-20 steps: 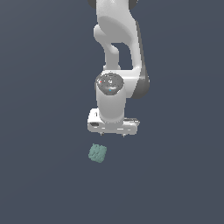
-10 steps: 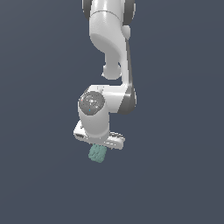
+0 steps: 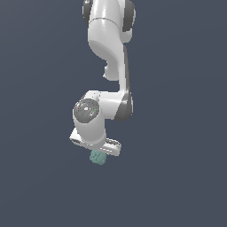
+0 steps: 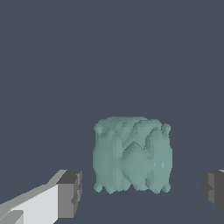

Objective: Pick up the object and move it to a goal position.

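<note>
A flat, dark slate-blue ground fills both views, with no edge or seam to it. On that ground sits the object (image 3: 98,157), a small teal-green block of roughly cube shape with a knobbly surface, lying in the lower middle of the exterior view, a little left of centre. In the wrist view the object (image 4: 132,154) stands between the two dark finger pads (image 4: 70,193), with a clear strip of ground showing on either side of it, so the pads are apart from it and grip nothing. The gripper (image 3: 95,150) hangs directly over the block, its fingers spread wider than the block; whether the fingertips reach down alongside it is hard to judge from the exterior view. Above, the white arm (image 3: 108,53) rises to the top of the frame.
</note>
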